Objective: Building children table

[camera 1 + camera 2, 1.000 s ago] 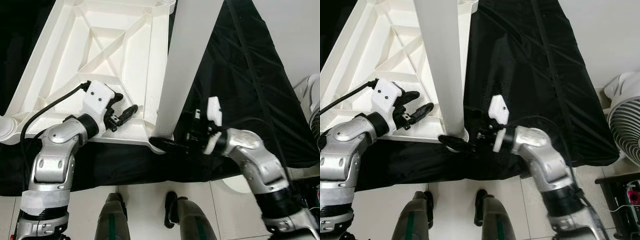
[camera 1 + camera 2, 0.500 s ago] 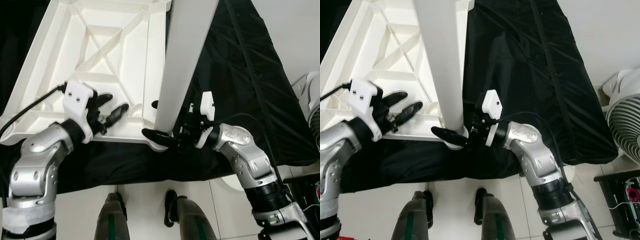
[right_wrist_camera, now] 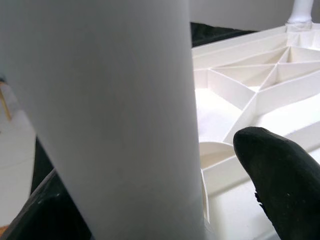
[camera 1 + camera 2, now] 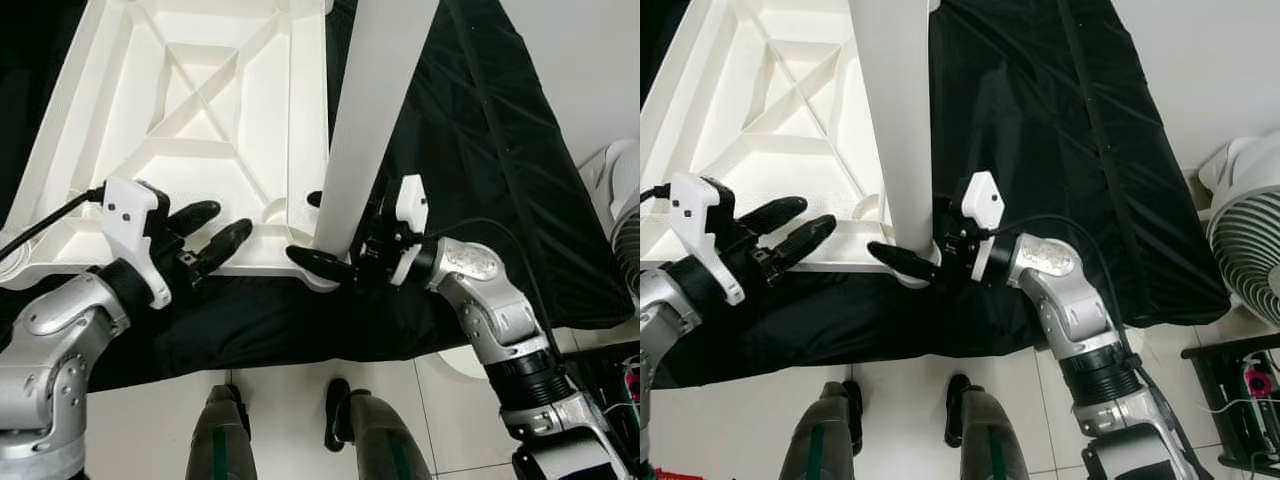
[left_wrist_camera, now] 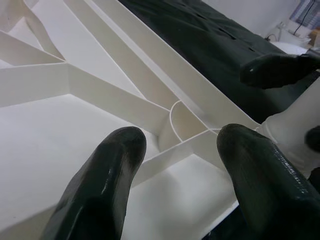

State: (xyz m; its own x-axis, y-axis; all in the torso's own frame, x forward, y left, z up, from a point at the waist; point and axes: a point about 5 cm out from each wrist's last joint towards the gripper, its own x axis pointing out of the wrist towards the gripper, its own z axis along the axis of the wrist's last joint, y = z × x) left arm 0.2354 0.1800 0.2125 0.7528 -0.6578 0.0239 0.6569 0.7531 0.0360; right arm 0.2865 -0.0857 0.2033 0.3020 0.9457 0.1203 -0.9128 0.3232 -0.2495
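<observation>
The table top (image 4: 200, 130), white plastic, is lying upside down on a black cloth (image 4: 480, 180), ribbed underside facing up at you. Starting on your left: its near edge runs just beyond the left gripper (image 4: 213, 232). That claw is spread wide, both fingers apart and holding nothing, hovering over the near rim of the table top. From the left wrist view you can see the two black fingers (image 5: 100, 195) straddling open air above a rib and a curved corner pocket (image 5: 182, 122), so there's free space under and between them.

Move across to the near right corner and that's where it gets tight. The table leg (image 4: 372, 120) stands in the corner socket (image 4: 908, 275), leaning up and away to the right out of the top of the frame. The right gripper (image 4: 322, 235) has its fingers around the foot of that leg, one finger on the near side and one behind it. The right wrist view backs that up: the leg (image 3: 115, 115) sits huge right between the finger tips, but it's not clamped on yet.

Right of the leg you've got plenty of open black cloth. Past the cloth's right edge there's a white fan (image 4: 1245, 240), well apart from the arm. Down low, pale floor tiles (image 4: 290, 400) and the robot's feet (image 4: 340, 415) sit just beside the cloth's near edge.
</observation>
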